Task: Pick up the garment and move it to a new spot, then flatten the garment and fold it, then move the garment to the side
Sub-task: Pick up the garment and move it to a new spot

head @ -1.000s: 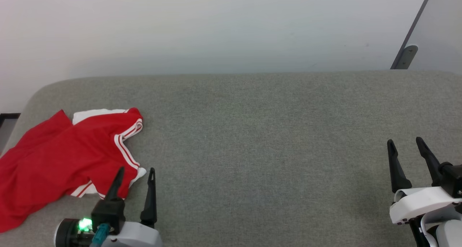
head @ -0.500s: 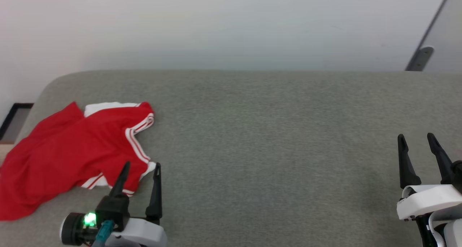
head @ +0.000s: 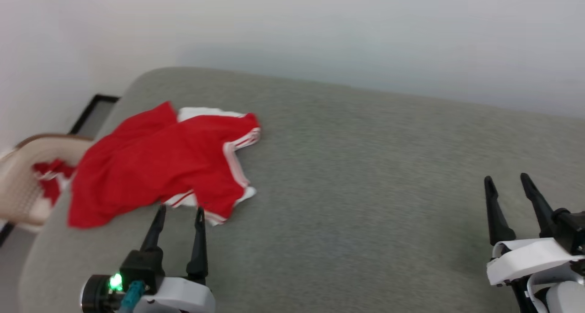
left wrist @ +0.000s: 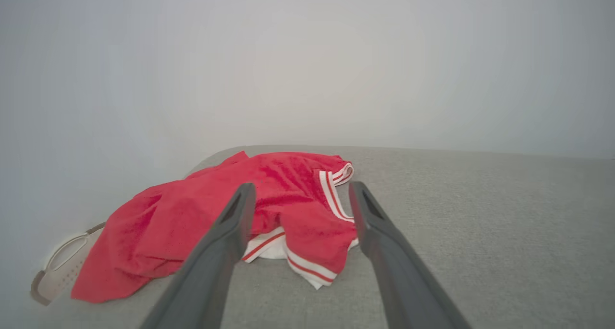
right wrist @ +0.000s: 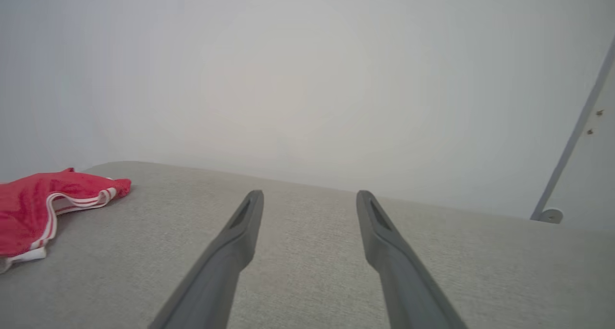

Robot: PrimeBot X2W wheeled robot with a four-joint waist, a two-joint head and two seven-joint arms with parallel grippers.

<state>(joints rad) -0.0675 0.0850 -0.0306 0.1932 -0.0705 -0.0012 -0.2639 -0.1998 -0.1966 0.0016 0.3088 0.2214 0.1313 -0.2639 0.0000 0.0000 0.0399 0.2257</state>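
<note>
The garment point(head: 160, 167) lies crumpled on the left part of the grey bench point(head: 365, 189), close to its rounded far-left corner. It is a red T-shirt, and some white cloth with red-and-white stripe trim shows at its far edge and at its near edge. One striped band runs down its right side. In the left wrist view the garment point(left wrist: 288, 189) sits straight ahead of the fingers, bunched into soft folds, and its left part lies close to the bench edge.

The left claw point(head: 180, 209) is spread wide and holds nothing. Its two dark fingertips point at the near striped edge of the garment and hover well above the bench; they do not touch the cloth. The left wrist view shows this claw point(left wrist: 301, 187) with the shirt visible in the gap.

The right claw point(head: 506, 178) is also spread wide and holds nothing. It hovers at the right part of the bench, well apart from the garment. In the right wrist view this claw point(right wrist: 310, 193) has bare grey bench ahead, and the garment point(right wrist: 29, 199) is at the far left.

Left of the bench stands a beige basket point(head: 18, 198) with small holes, and red cloth point(head: 45, 171) lies in it. A pale wall point(head: 320, 29) is behind the bench.
</note>
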